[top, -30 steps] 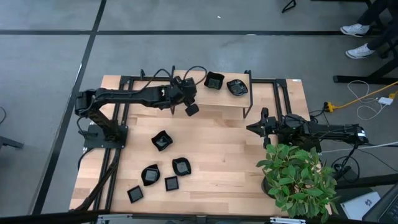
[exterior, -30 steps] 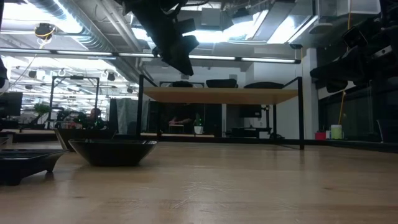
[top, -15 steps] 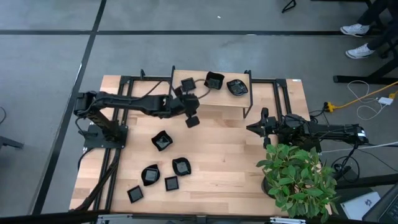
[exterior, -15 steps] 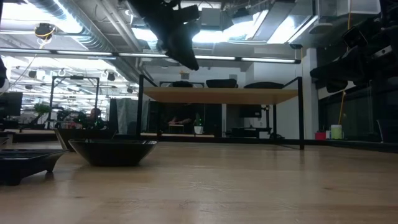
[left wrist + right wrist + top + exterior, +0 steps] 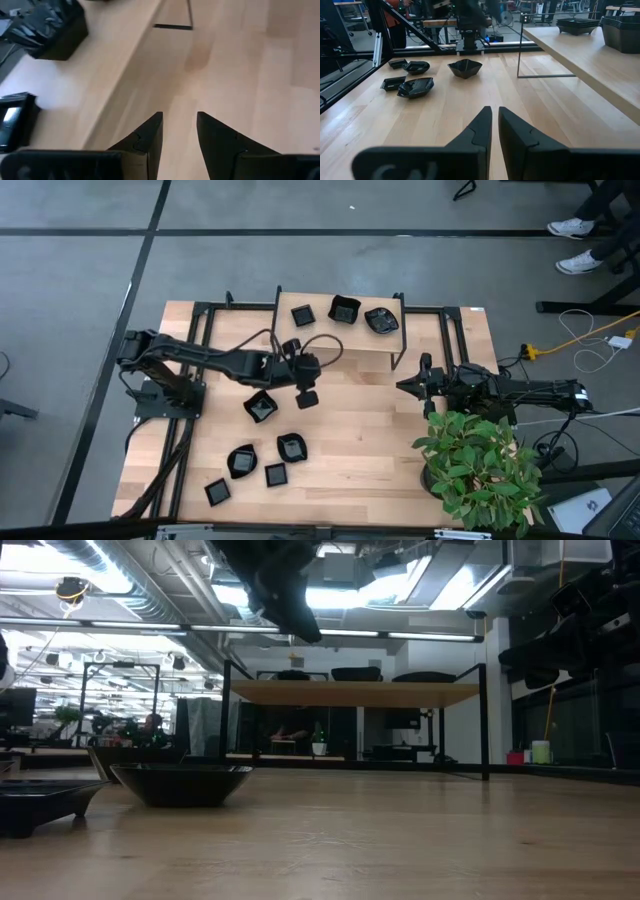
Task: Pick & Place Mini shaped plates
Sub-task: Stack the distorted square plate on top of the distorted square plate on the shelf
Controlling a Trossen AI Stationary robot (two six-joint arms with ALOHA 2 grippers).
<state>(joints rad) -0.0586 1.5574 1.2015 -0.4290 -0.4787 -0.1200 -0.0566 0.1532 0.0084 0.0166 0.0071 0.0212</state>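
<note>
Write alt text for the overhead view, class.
The left claw, empty, hangs over the wooden table beside five black mini plates. Three stacks of plates sit on the raised shelf; the right claw waits by a plant.

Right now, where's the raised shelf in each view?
High: table's far edge, centre, bearing three stacks of plates.
Low: mid-picture, wooden board on black legs.
Left wrist: pale surface holding plates.
Right wrist: board beyond the leg.
Shared landmark: its black leg.

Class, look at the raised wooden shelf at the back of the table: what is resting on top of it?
Three stacks of mini shaped plates sit on the shelf: small square plates, deeper square ones and rounded ones. What lies beneath the shelf is hidden from above.
</note>
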